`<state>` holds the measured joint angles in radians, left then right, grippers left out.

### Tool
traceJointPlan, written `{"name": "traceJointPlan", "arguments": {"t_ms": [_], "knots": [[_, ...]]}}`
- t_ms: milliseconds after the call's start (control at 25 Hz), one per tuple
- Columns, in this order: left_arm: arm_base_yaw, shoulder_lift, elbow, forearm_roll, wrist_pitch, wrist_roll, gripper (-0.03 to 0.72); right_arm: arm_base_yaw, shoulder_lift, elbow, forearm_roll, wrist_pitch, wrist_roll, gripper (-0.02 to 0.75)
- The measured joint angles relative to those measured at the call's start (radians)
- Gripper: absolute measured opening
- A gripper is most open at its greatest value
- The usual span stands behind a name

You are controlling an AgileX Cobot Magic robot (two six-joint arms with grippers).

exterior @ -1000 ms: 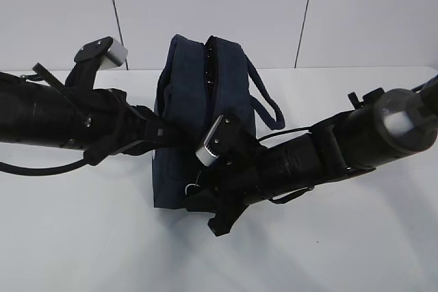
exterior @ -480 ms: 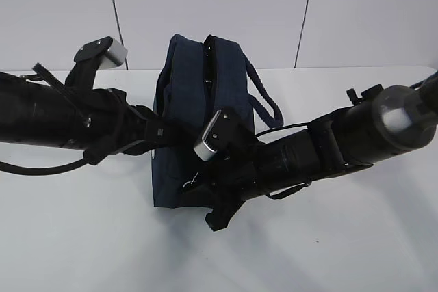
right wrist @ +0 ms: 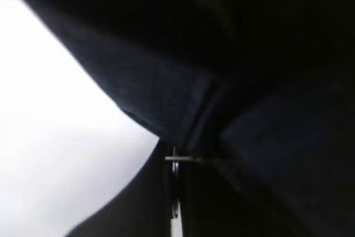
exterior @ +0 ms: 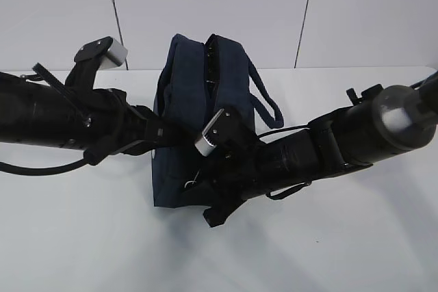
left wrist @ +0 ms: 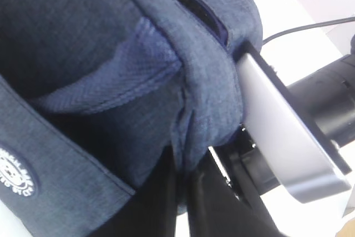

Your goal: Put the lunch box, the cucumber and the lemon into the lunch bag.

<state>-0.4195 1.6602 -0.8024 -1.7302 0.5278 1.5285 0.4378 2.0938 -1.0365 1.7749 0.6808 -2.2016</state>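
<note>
The dark navy lunch bag [exterior: 183, 100] stands upright at the table's middle, with a dark zipper line [exterior: 209, 66] along its top. My left gripper [exterior: 160, 144] is at the bag's left side, shut on a fold of its fabric [left wrist: 186, 159]. The white round logo [left wrist: 14, 171] shows in the left wrist view. My right gripper [exterior: 196, 184] is at the bag's front lower end, shut on the silver ring pull [right wrist: 176, 159]. The lunch box, the cucumber and the lemon are out of view.
The bag's strap handle [exterior: 268, 104] hangs to the right over the white table [exterior: 89, 237]. The right arm's wrist camera housing [left wrist: 288, 137] sits close against the bag. A white panelled wall stands behind the table.
My right gripper has barely moved at the bag's lower end. The left arm and the bag have stayed almost still.
</note>
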Motion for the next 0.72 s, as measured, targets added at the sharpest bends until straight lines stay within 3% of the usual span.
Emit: {"name": "traceJointPlan", "arguments": {"t_ms": [200, 520, 720], "knots": [[0.0, 0.0, 0.0, 0.0, 0.0, 0.0, -0.004, 0.0, 0.0, 0.0, -0.016, 0.0, 0.062, 0.008], [0.0, 0.0, 0.0, 0.0, -0.024, 0.0, -0.005, 0.0, -0.022, 0.0, -0.166, -0.025, 0.165, 0.008], [0.0, 0.0, 0.0, -0.001, -0.026, 0.0, -0.005, 0.0, -0.074, 0.018, -0.196, -0.06, 0.184, 0.008]]}}
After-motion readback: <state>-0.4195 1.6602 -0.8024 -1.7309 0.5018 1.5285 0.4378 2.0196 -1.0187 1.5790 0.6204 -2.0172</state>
